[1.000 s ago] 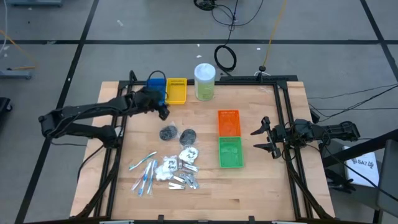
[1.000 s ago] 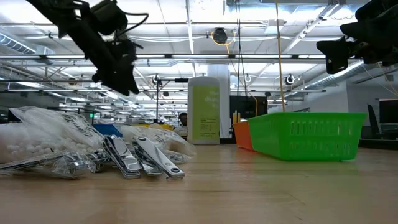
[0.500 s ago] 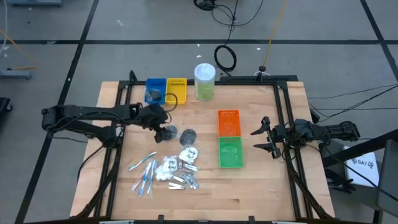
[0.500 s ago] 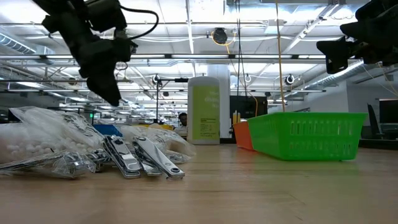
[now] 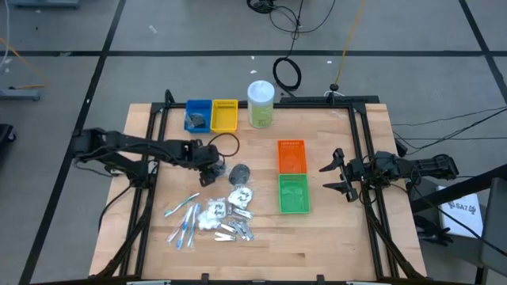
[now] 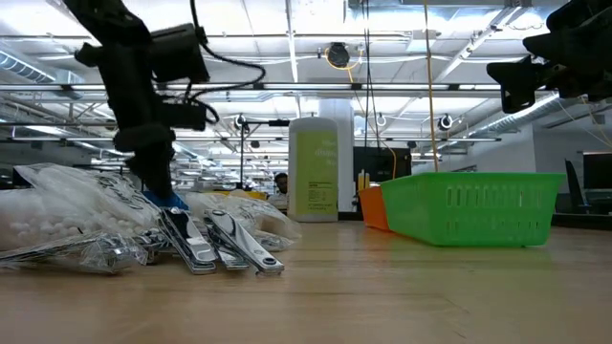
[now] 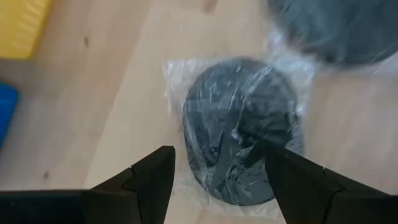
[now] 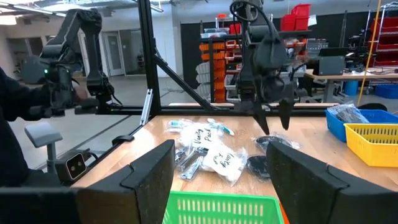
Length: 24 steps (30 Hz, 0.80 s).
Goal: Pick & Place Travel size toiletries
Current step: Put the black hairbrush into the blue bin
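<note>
Two dark grey round pads in clear wrap lie flat on the wood: the left pad (image 5: 212, 171) (image 7: 239, 137) and the right pad (image 5: 240, 172) (image 7: 336, 28). My left gripper (image 5: 209, 165) (image 7: 217, 180) hangs open just above the left pad, pointing steeply down, with one finger over each side of it. I see no touch. Nearer lies a heap of toiletries (image 5: 212, 215): white packets (image 6: 67, 205), slim sticks (image 5: 184, 220) and silvery pieces (image 6: 222, 244). My right gripper (image 5: 336, 174) (image 8: 217, 177) waits open at the table's right edge.
At the far edge stand a blue tray (image 5: 198, 115) with a grey item in it, a yellow tray (image 5: 226, 115) and a tall clear jar (image 5: 261, 103). An orange tray (image 5: 291, 155) and a green tray (image 5: 293, 193) sit right of centre. A black cable loops by the left gripper.
My left gripper has swung from over the blue tray toward the table's near side and gone down to the left dark pad. It has tipped to point more steeply down and has stayed open. The pads and the heap have not moved.
</note>
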### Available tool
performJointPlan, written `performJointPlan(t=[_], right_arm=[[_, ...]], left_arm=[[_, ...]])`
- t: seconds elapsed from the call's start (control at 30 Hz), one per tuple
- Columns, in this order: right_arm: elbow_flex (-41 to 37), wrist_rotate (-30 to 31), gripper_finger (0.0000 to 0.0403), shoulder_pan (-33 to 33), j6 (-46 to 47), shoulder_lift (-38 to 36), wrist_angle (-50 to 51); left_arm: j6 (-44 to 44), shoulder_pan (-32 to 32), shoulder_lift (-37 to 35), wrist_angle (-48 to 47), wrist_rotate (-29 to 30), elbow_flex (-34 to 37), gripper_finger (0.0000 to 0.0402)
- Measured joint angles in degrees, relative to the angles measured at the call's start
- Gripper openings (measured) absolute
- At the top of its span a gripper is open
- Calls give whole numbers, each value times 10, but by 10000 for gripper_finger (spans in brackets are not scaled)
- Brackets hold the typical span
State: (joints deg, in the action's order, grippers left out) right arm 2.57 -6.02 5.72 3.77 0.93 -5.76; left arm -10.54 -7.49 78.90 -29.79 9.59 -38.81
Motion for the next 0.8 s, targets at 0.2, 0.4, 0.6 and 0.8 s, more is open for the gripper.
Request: performJointPlan(t=[0.2,0.4,0.6,0.8], right_arm=[[0,0,242,0,0,0,0],[0,0,242,0,0,0,0],[0,0,242,0,0,0,0],[0,0,242,0,0,0,0]], left_arm=[[13,0,50,4,16,-1,246],[18,0,49,4,16,-1,246],[26,0,46,1,13,-1,244],[24,0,46,0,7,0,188]])
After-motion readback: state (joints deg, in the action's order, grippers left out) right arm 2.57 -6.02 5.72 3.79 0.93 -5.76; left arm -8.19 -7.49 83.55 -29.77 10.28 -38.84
